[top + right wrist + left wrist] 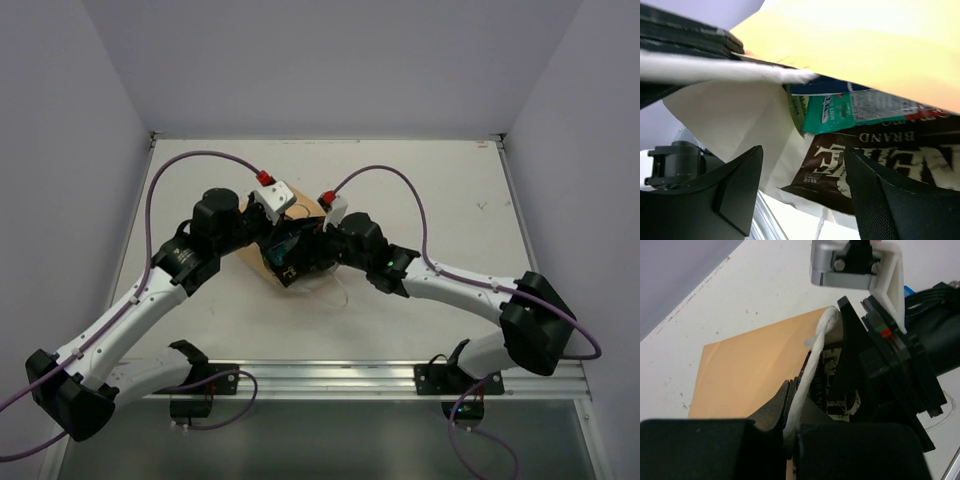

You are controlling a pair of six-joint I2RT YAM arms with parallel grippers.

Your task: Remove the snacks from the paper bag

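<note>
Left hand (792,425) tight on string handle (812,367) — right hand (802,160) agape before brown chip bag (880,150)

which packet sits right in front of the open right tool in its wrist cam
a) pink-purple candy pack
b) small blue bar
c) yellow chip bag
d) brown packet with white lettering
d: in the right wrist view the brown packet with white lettering lies at the mouth of the paper bag, framed by the open right tool, with a teal-white packet just above it.
</note>
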